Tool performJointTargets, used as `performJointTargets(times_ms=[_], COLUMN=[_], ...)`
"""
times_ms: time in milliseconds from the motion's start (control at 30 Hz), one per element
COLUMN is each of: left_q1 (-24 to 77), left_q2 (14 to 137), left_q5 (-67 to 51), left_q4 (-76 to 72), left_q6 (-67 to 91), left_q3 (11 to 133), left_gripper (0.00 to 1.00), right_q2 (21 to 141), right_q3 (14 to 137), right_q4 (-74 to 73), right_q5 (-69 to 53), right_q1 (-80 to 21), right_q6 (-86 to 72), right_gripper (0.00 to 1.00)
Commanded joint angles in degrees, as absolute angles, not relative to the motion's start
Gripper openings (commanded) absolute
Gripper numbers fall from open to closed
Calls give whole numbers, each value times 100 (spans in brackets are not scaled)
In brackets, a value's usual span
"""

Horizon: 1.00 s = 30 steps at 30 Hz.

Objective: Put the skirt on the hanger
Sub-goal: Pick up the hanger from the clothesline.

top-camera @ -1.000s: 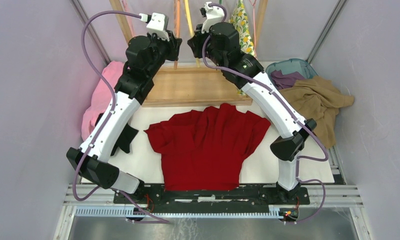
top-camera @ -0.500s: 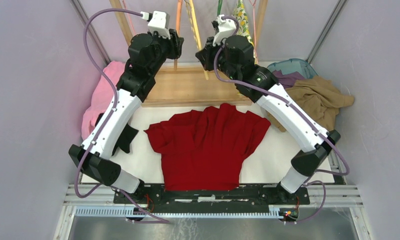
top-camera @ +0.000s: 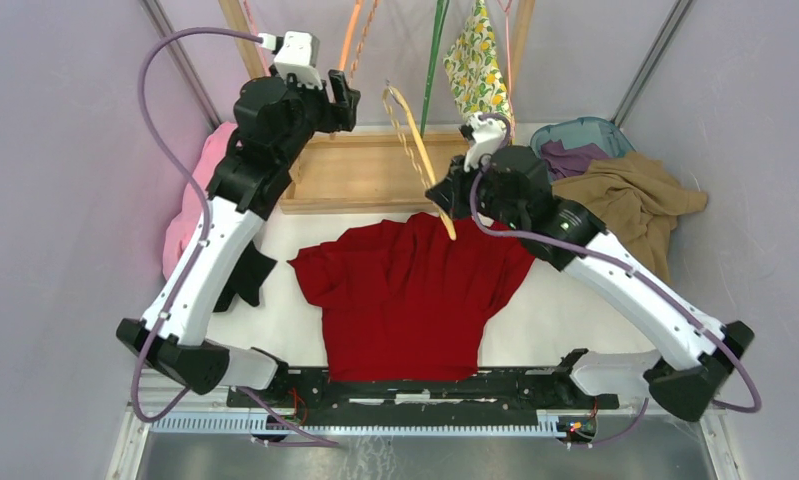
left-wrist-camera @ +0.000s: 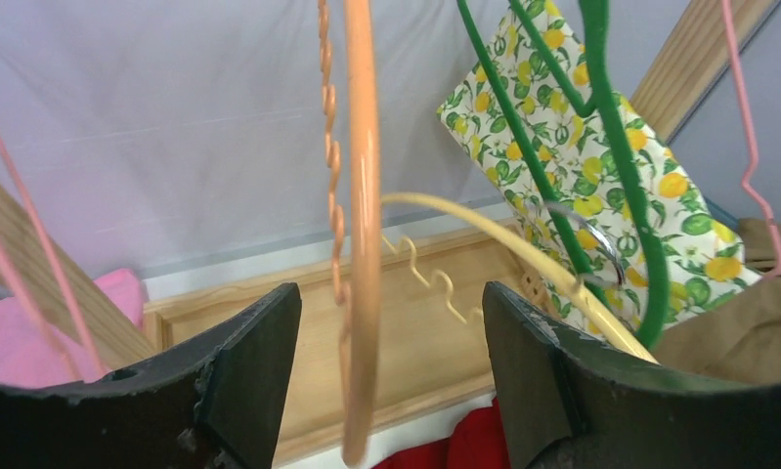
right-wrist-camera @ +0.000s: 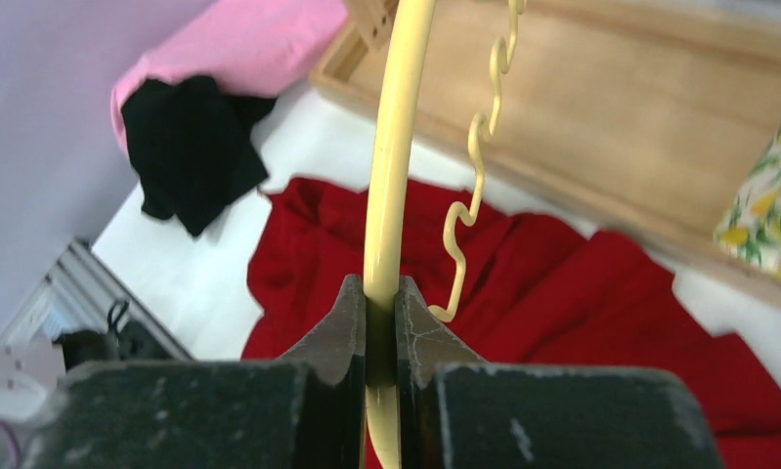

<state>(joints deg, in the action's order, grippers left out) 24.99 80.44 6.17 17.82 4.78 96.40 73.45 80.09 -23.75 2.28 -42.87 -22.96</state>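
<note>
- Nearest, at the bottom centre of the top view, a red garment (top-camera: 405,290) lay spread flat on the white table (top-camera: 575,340).
- Just above it, the right gripper (right-wrist-camera: 381,293) was clamped tight on the bar of a pale yellow hanger (right-wrist-camera: 391,147), which tilted up toward the wooden base (top-camera: 375,175).
- Further up, at upper left, the left gripper (left-wrist-camera: 388,313) had its jaws wide apart and held nothing; an orange hanger (left-wrist-camera: 362,244) hung in line with the gap.
- At top centre a lemon-print cloth hung in the air, with a green hanger (left-wrist-camera: 626,210) crossing in front of it in the left wrist view.
- At the right edge of that view another hanger (left-wrist-camera: 747,107), thin and pink, hung just beside the lemon-print cloth.
</note>
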Motion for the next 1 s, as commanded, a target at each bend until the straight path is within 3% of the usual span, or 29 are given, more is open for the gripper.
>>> performJointTargets(times_ms=[0,433,767,967], left_q1=[2528,2525,2791,4161], left_q2=[7405,6398,5833,5608], left_q5=[459,437,240,1235], left_q4=[2137,3181,4397,4934], left_q6=[1011,1623,2177,3056], left_q3=[9461,8410,7549,6467], left_gripper=[76,87,82,76], right_q2=[6357,4476,3338,3062], right_q3=[7509,6626,6258,6402], right_q4=[-2442,-4068,-5208,-5901], right_q5=[-130,-1294,-1928,-2314], right_q1=[-4307,-4307,-4307,-4307], right_q6=[-2402,-2576,-2824,-2945], right_gripper=[1,1,1,1])
